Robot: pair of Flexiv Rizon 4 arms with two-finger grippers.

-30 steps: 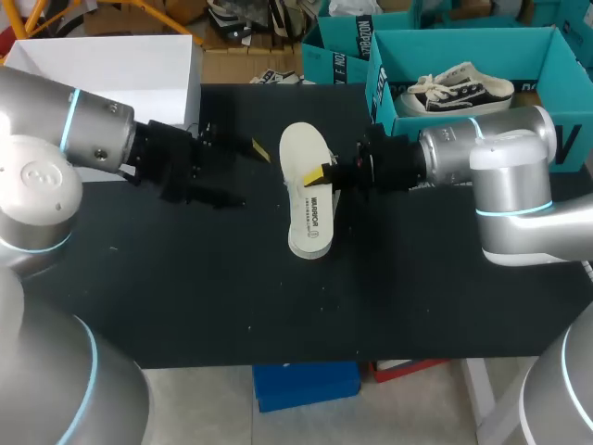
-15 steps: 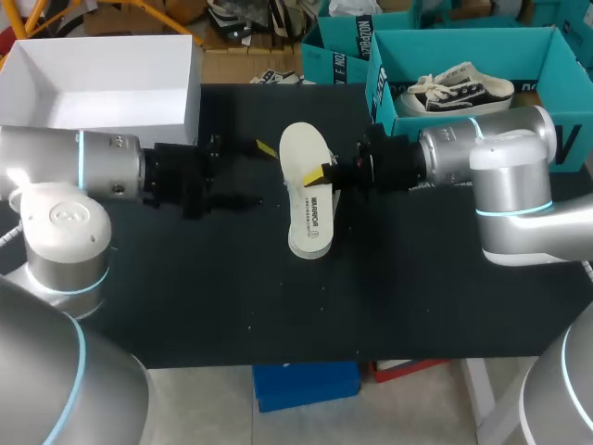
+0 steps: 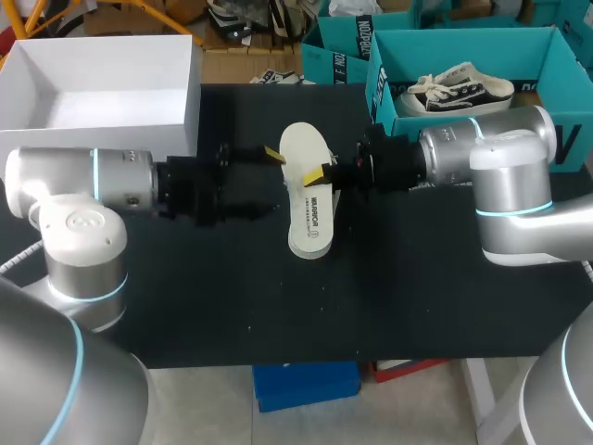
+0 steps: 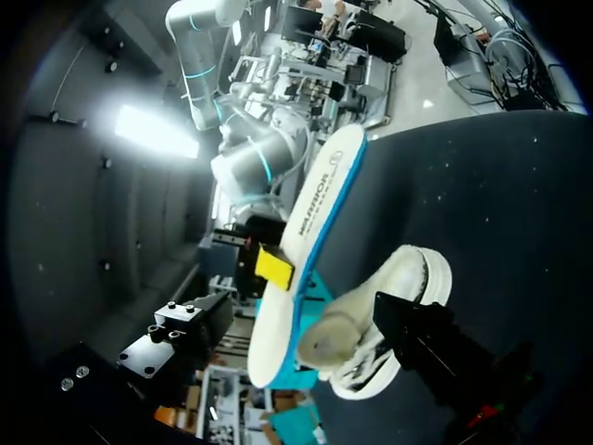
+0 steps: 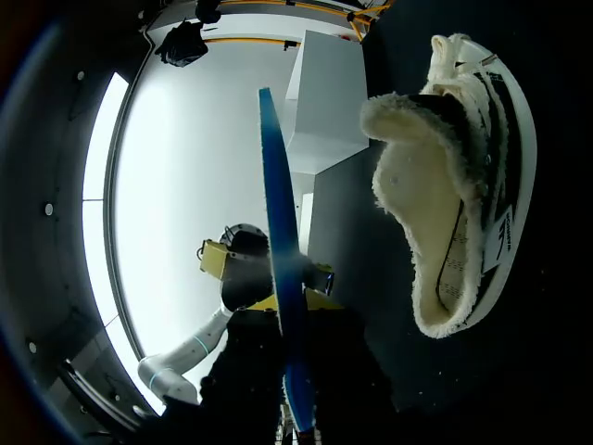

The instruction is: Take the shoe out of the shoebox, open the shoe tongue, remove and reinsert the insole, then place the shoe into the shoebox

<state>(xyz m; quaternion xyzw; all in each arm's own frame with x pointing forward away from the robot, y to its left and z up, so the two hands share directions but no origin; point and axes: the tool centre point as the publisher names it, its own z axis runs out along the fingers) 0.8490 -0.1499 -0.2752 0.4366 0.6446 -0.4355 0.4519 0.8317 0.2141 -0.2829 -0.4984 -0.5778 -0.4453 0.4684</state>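
My right gripper pinches the flat white foam insole with a blue underside by its edge, holding it over mid-table. Below it, the white fleece-lined sneaker lies on the black table. My left gripper sits just beside the insole, fingers spread, nothing in them. The teal cardboard shoebox stands at the table's far right, well apart.
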